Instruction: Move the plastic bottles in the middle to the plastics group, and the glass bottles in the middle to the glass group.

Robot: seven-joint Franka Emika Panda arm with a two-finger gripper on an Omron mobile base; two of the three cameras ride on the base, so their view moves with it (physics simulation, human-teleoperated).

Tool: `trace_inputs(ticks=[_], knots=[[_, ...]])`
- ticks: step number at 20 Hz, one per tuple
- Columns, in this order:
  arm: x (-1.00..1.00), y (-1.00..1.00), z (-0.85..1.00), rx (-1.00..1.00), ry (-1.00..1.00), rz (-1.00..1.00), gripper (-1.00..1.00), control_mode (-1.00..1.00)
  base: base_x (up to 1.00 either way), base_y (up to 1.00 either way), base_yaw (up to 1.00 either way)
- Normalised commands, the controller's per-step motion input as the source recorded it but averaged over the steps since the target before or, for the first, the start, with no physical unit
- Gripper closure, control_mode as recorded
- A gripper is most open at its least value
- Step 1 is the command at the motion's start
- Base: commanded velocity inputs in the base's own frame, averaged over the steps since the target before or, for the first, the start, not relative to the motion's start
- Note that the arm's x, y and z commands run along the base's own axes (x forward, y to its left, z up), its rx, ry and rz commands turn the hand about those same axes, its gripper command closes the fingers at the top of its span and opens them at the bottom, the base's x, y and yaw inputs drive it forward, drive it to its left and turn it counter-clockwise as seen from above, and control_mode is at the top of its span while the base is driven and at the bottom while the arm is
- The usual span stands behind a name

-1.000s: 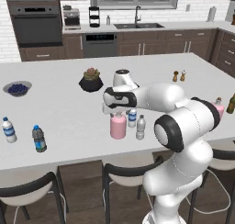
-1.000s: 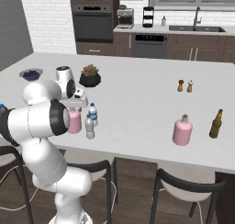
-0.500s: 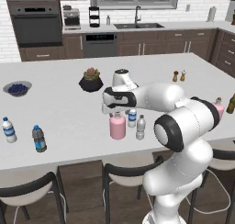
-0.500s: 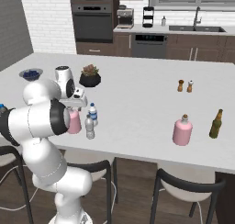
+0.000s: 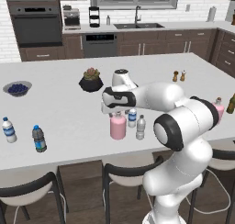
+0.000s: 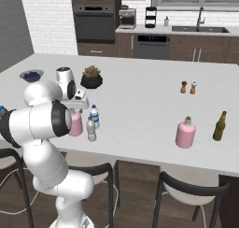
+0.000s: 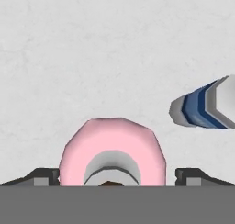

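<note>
- While the worktop [image 5: 64,113] carries everything, the step in hand looks like the first pick: the arm reaches over the middle cluster near the front edge, directly above the pink glass bottle [image 5: 118,126].
- With the claw [image 7: 117,175] spread wide, its two dark tips stand either side of the pink bottle's shoulder in the hand view and pinch nothing.
- Next, by my judgement, the claw must drop straight down around the bottle, close on it, lift, and carry it far right to the glass group, where a second pink bottle [image 6: 185,133] stands just beside the dark olive bottle [image 6: 219,126].
- Just right of the pink one stand the labelled water bottle [image 5: 132,118] and the plain greyish bottle [image 5: 141,127]; the descent should stay clear of them.
- Well to the left, the plastics group waits: a white-capped bottle [image 5: 8,129] and a dark blue-capped bottle [image 5: 39,138].
- Blue labels wrap three of the water bottles, but any writing is too small to read.
</note>
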Motion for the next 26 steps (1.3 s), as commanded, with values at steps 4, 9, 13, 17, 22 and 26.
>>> trace_inputs(ticks=[4,9,13,17,22,26], knots=[[0.0,0.0,-0.05,0.0,-0.01,0.06,-1.0,-1.0,0.0,0.0,0.0],[0.0,0.0,-0.03,0.0,0.0,0.05,-1.0,-1.0,0.0,0.0,0.0],[0.0,0.0,-0.01,0.0,0.0,0.03,-1.0,-1.0,0.0,0.0,0.0],[0.0,0.0,-0.01,0.0,0.0,0.02,1.0,-1.0,0.0,0.0,0.0],[0.0,0.0,0.0,0.0,0.0,0.0,1.0,-1.0,0.0,0.0,0.0],[-0.03,0.0,0.0,0.0,0.0,0.0,1.0,-1.0,0.0,0.0,0.0]])
